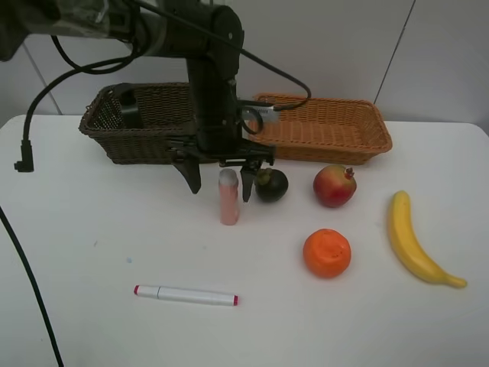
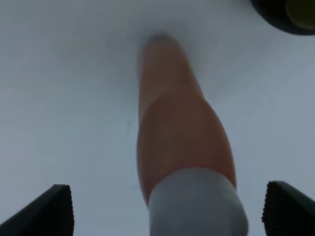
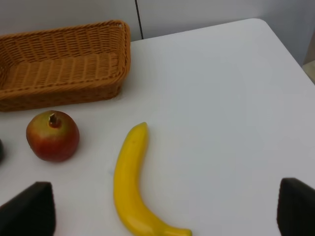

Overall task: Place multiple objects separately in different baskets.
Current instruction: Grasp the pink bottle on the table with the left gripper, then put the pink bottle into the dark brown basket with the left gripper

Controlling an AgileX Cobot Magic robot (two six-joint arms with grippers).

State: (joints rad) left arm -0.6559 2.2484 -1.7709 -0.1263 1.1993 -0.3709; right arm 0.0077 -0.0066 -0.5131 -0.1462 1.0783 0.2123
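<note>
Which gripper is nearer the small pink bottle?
Left. The left gripper has its fingers either side of the small pink bottle; the right gripper is over by the banana, well away.

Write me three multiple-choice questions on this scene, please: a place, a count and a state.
1. Where does the pink bottle stand? A in the tan basket; B between the left gripper's fingers; C beside the banana.
2. How many fruits lie on the table? A two; B four; C six.
3. The left gripper is: A shut on the marker; B shut on the orange; C open.
Answers: 1 B, a finger flanks it on each side. 2 B, dark fruit, red fruit, orange, banana. 3 C, its jaws stand wide apart.
</note>
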